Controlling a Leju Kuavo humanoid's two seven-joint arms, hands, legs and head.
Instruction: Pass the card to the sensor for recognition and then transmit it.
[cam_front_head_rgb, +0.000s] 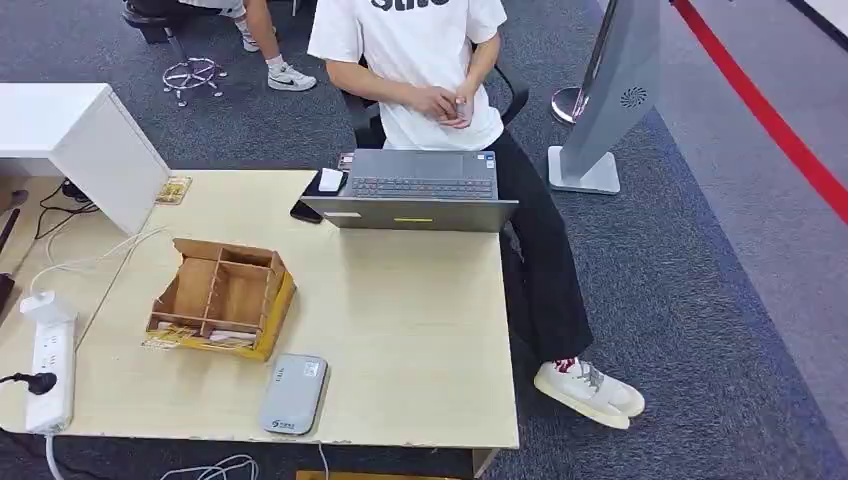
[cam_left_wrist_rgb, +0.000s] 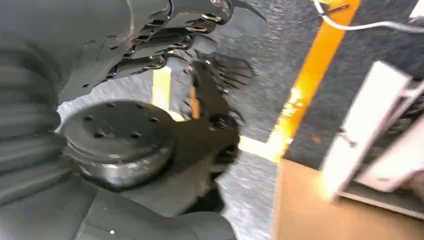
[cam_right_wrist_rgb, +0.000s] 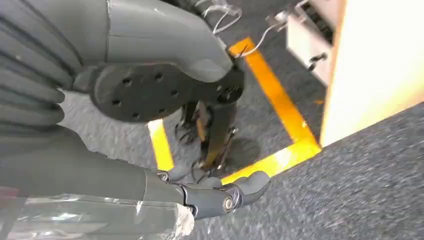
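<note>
Hang low beside the tabletop (cam_front_head_rgb: 420, 330), both hands spread and empty, sensor (cam_front_head_rgb: 293, 393) waiting at six o'clock, unreached.

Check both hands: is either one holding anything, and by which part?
Nothing is held. The left hand and the right hand hang over the floor with nothing in their fingers.

Desk (cam_front_head_rgb: 420, 330): open grey laptop (cam_front_head_rgb: 415, 190) at far edge, seated person (cam_front_head_rgb: 430, 60) behind it. Divided wooden organiser box (cam_front_head_rgb: 222, 297) left of centre; white power strip (cam_front_head_rgb: 50, 360) at left edge. Dark item, possibly a phone (cam_front_head_rgb: 305, 212), beside the laptop.
</note>
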